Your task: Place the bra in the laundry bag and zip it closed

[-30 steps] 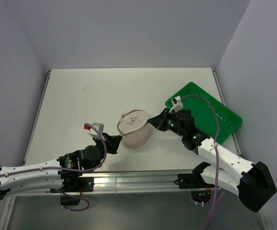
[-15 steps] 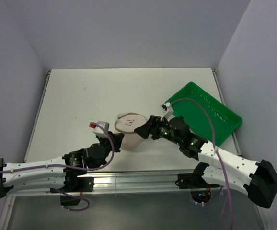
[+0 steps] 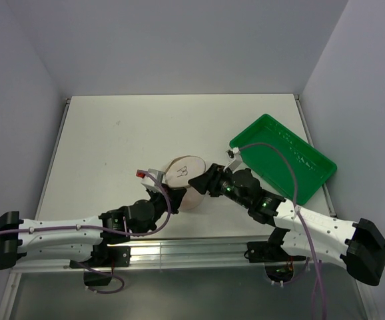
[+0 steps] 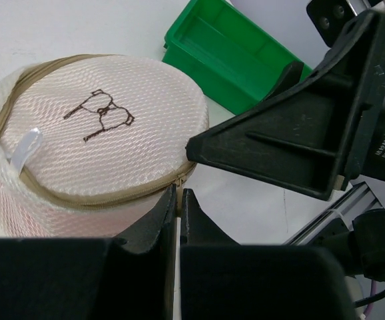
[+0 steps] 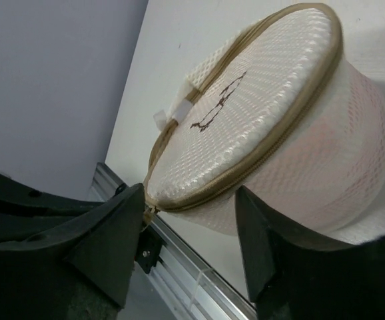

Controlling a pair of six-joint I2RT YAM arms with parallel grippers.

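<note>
The laundry bag [image 3: 184, 179] stands as a round mesh drum near the table's front, its lid [image 4: 92, 127] carrying a dark drawn mark. The bra shows only as a pink tint [image 5: 352, 133] through the mesh wall. My left gripper [image 3: 168, 192] is shut on the tan zipper pull [image 4: 176, 181] at the bag's near rim. At the bag's right side my right gripper [image 3: 200, 183] is open, and its fingers [image 5: 112, 233] straddle the lower edge of the bag [image 5: 266, 113] without pinching it. The zipper pull [image 5: 146, 217] lies just beside its left finger.
A green plastic tray [image 3: 282, 162] sits at the right, close behind the right arm. The table's front aluminium rail [image 5: 179, 267] runs just below the bag. Grey walls close in the table on three sides.
The right gripper has opened and slid left and toward the front along the bag. The left gripper has moved right along the bag's rim with the zipper pull.
</note>
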